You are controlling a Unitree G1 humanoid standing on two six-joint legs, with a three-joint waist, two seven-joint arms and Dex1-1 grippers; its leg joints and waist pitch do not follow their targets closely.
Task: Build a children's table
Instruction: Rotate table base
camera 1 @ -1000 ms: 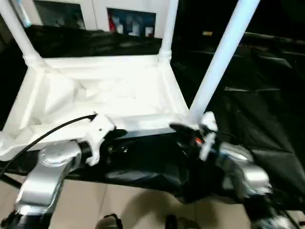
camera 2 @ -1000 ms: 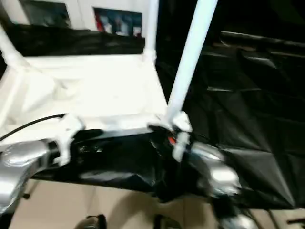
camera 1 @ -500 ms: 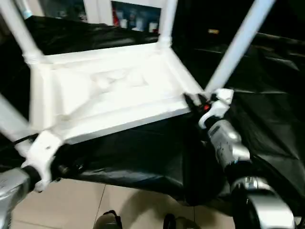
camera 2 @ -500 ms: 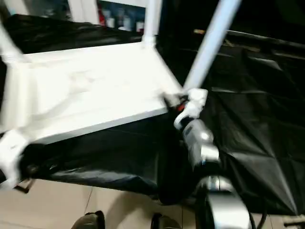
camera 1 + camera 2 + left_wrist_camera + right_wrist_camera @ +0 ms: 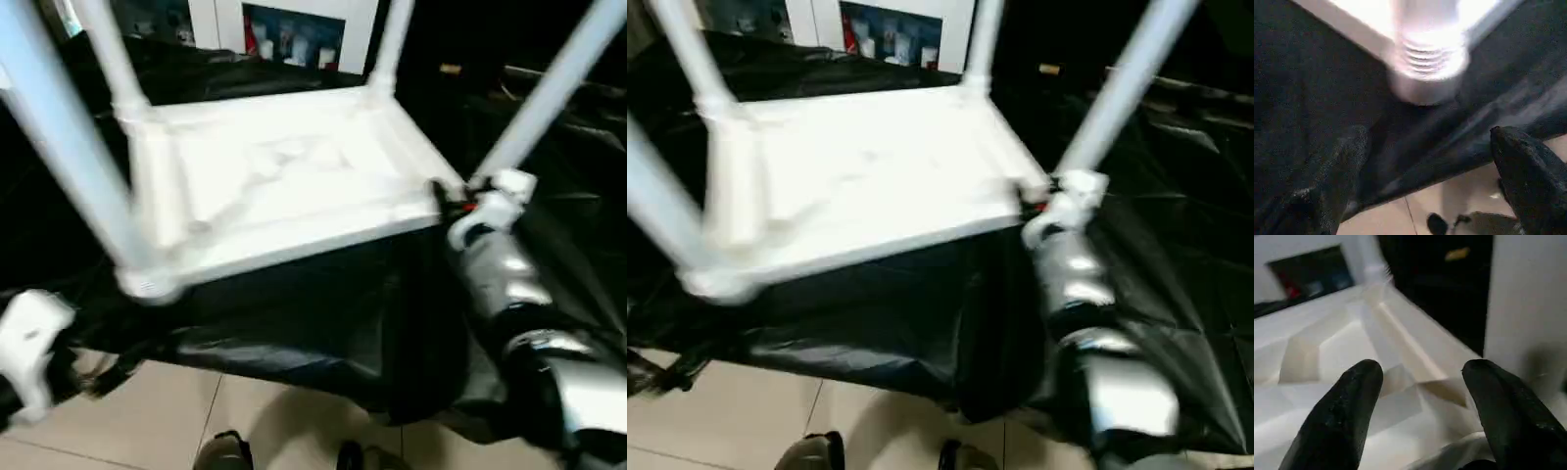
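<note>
The right tool [image 5: 1420, 396] has its fingers apart, straddling the near right corner of the upturned table top [image 5: 284, 186] beside a leg [image 5: 549, 93], gripping the rim. The left tool [image 5: 1425, 196], fingers wide apart, hangs below the near left leg [image 5: 69, 147]. With four legs standing in their sockets, assembly looks nearly done; next comes seating that corner or turning the table over on the black-draped bench [image 5: 549, 284].

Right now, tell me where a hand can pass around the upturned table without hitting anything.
Free: the black sheet in front of the table top, between the near-left leg and the right gripper. Also the tiled floor below. Crowded: the near-right corner, where that gripper and leg meet.
</note>
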